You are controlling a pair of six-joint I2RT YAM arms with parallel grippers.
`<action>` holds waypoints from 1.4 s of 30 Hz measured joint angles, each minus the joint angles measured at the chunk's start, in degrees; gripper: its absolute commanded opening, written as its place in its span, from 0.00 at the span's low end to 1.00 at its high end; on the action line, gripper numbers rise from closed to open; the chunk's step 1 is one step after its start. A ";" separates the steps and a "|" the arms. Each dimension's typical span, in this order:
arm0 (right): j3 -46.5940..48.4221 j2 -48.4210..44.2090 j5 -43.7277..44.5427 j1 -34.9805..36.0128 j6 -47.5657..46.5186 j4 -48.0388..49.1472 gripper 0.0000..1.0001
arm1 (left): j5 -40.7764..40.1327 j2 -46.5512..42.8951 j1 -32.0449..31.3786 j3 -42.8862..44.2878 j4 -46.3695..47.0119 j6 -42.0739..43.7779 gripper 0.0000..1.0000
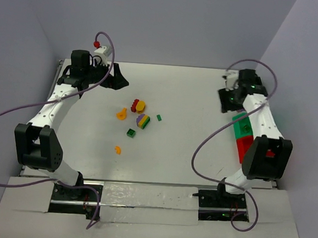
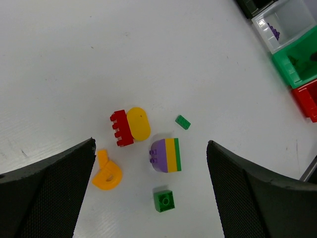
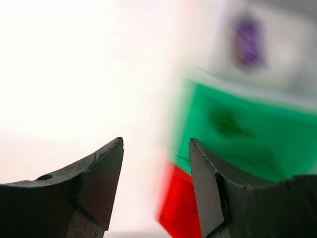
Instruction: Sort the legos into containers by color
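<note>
Loose legos lie mid-table: a red brick (image 2: 121, 128) touching a yellow oval (image 2: 138, 123), a purple-yellow-green block (image 2: 165, 155), two green bricks (image 2: 164, 200) (image 2: 183, 122) and an orange piece (image 2: 107, 173). Another orange piece (image 1: 117, 149) lies nearer the arms. My left gripper (image 2: 151, 143) hovers above the pile, wide open and empty. The containers stand in a row at the right: black (image 2: 252, 5), white (image 2: 262, 34) holding a purple piece (image 2: 274, 32), green (image 2: 285, 69) and red (image 2: 303, 101). My right gripper (image 3: 155, 141) is open and empty beside the blurred green bin (image 3: 247, 134) and red bin (image 3: 181, 208).
The right arm (image 1: 260, 124) stretches over the row of bins and hides part of it in the top view. The left arm (image 1: 52, 105) runs along the table's left edge. Purple-grey walls close in the table on three sides.
</note>
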 measured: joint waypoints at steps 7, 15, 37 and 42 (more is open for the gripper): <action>4.83 8.15 -7.51 24.49 10.38 2.56 0.62 | 1.03 0.00 2.70 0.00 -0.04 -2.21 0.99; 14.42 24.87 -5.09 38.92 18.59 4.12 0.61 | -0.41 0.00 5.62 0.00 -0.77 -3.11 0.99; 24.96 39.43 3.23 41.62 23.04 4.35 0.21 | -1.61 -0.01 6.87 -0.24 -1.27 -3.05 0.99; 23.58 38.74 3.53 41.21 22.81 5.66 0.01 | -1.90 -0.07 6.87 -0.75 -1.32 -2.69 0.99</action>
